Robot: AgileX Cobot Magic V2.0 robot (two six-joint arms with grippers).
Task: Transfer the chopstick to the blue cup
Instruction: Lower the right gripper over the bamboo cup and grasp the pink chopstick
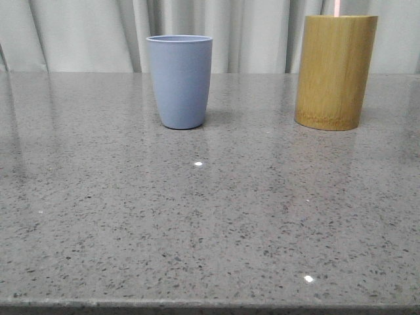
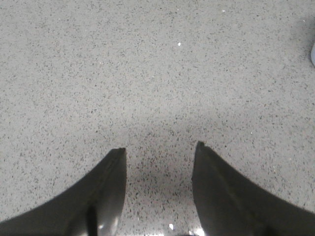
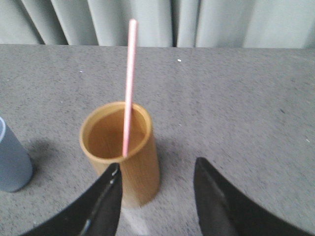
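Note:
The blue cup (image 1: 180, 81) stands upright at the back of the table, left of centre; a slice of it also shows in the right wrist view (image 3: 12, 160). A pale pink chopstick (image 3: 129, 86) stands in the yellow bamboo cylinder (image 3: 125, 155), leaning on its near rim; in the front view only its tip (image 1: 336, 7) shows above the cylinder (image 1: 335, 72). My right gripper (image 3: 157, 167) is open and empty, above and just short of the cylinder. My left gripper (image 2: 160, 147) is open and empty over bare tabletop. Neither gripper shows in the front view.
The grey speckled stone table (image 1: 210, 223) runs to a front edge at the bottom of the front view. Pale curtains (image 1: 92, 33) hang behind it. An edge of the blue cup (image 2: 313, 54) shows in the left wrist view.

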